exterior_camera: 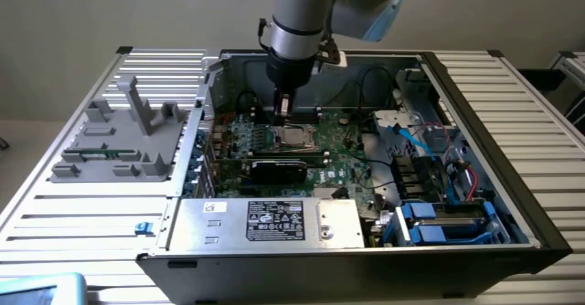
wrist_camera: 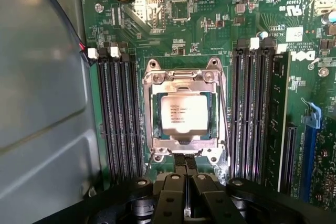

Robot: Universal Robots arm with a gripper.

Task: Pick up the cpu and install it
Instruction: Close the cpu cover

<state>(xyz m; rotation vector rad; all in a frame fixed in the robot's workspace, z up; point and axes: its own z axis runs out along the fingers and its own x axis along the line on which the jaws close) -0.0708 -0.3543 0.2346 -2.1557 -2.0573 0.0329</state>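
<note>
The cpu (wrist_camera: 177, 113), a shiny silver square with printed text, lies flat inside the metal-framed socket (wrist_camera: 152, 85) on the green motherboard (wrist_camera: 210, 30). My gripper (wrist_camera: 185, 160) hangs just above the socket's edge, a little off the chip, with its two dark fingers (wrist_camera: 177, 174) pressed together and nothing between them. In the exterior view the gripper (exterior_camera: 284, 112) points straight down into the open computer case, over the socket's left edge, beside the cpu (exterior_camera: 294, 138).
Black memory slots (wrist_camera: 118, 119) flank the socket, and one green memory stick (wrist_camera: 281, 124) stands in the right bank in the wrist view. The grey case wall (wrist_camera: 42, 103) is close by. A black card (exterior_camera: 279, 169), the power supply (exterior_camera: 274, 219) and a grey parts fixture (exterior_camera: 119, 140) sit around.
</note>
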